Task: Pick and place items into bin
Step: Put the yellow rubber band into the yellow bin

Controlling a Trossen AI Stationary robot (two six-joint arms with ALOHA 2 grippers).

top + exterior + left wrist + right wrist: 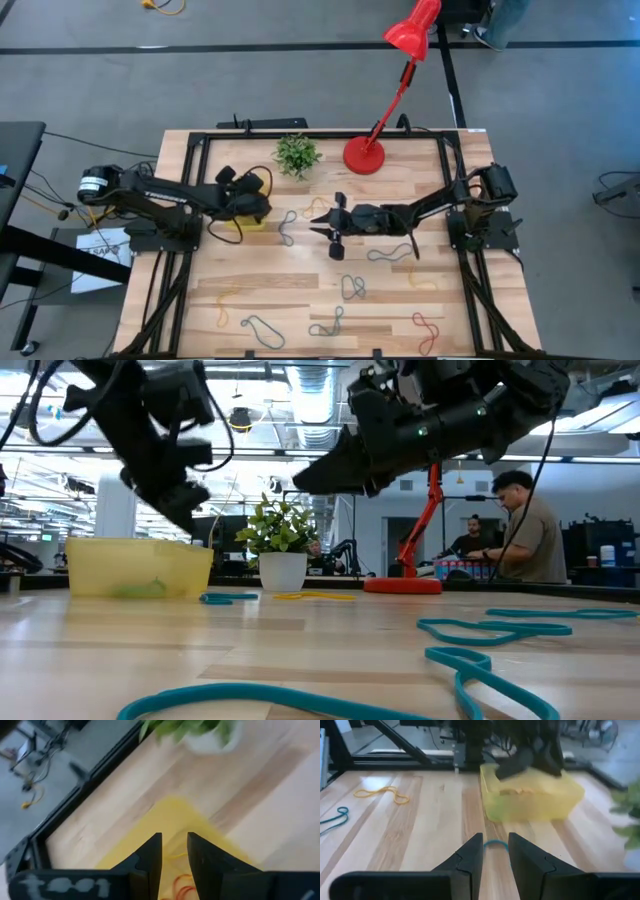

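The yellow bin (256, 222) stands on the table's left half, and orange bands (182, 887) lie inside it. My left gripper (174, 845) hangs open just above the bin (175, 815) with nothing between its fingers. My right gripper (495, 845) hovers open over the table's middle and points at the bin (530, 800). A teal band (495, 843) lies flat on the wood just beyond its fingertips. Several more bands lie loose on the table: grey-blue (288, 228), yellow (320, 208), teal (385, 253), blue (352, 288) and red (428, 332).
A small potted plant (297, 153) and the red lamp's base (363, 155) stand near the far edge. A black frame (200, 140) rims the table. People (525, 530) sit in the room beyond. The near half holds only scattered bands (262, 328).
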